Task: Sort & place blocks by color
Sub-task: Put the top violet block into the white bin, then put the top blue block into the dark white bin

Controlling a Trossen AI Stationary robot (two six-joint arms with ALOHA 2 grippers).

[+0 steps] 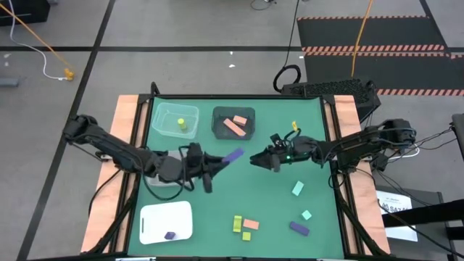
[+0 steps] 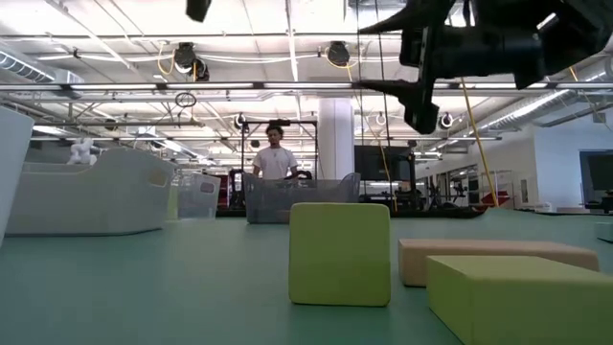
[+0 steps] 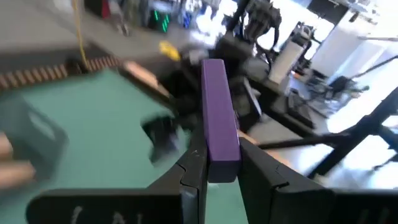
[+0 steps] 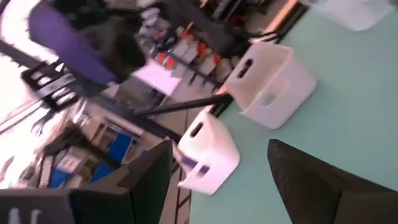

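the green desk (image 1: 239,196) carries a white tray (image 1: 156,217) with one purple block (image 1: 170,235), a clear bin (image 1: 167,119) holding a yellow-green block (image 1: 181,122) and a dark bin (image 1: 221,130) with salmon blocks (image 1: 234,125); roughly seven blocks lie loose, so sorting looks partway done. the left gripper (image 1: 210,165), raised mid-desk, clamps a purple bar (image 3: 219,118); the right gripper (image 1: 262,160) faces it, spread wide and empty.
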